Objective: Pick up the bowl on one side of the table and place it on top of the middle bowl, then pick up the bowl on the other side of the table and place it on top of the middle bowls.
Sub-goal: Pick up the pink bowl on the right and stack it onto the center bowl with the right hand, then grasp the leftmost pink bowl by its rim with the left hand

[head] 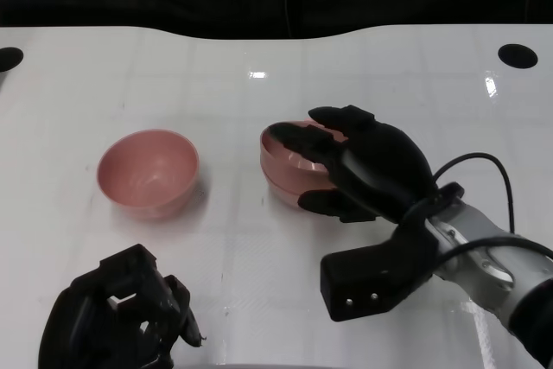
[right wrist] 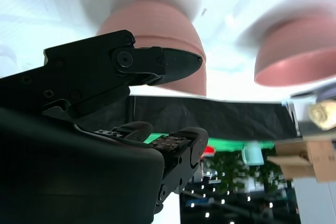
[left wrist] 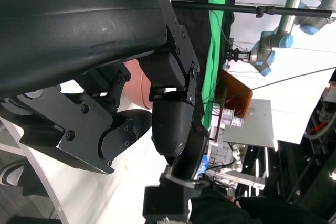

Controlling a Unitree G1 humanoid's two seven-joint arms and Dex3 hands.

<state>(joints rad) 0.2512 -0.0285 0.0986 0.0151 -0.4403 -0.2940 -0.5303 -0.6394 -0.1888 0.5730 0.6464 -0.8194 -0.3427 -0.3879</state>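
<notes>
White table: our right hand hovers open at the stacked pink bowls; left hand sits clenched near the left bowl.

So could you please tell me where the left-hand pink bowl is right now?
In the head view, the pink bowl stands alone left of centre, beyond the left robot hand.

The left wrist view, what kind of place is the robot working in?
Probably a robotics lab or test studio. Behind the white table stand a green backdrop, a blue-jointed robot arm on a stand, and shelves cluttered with equipment.
</notes>
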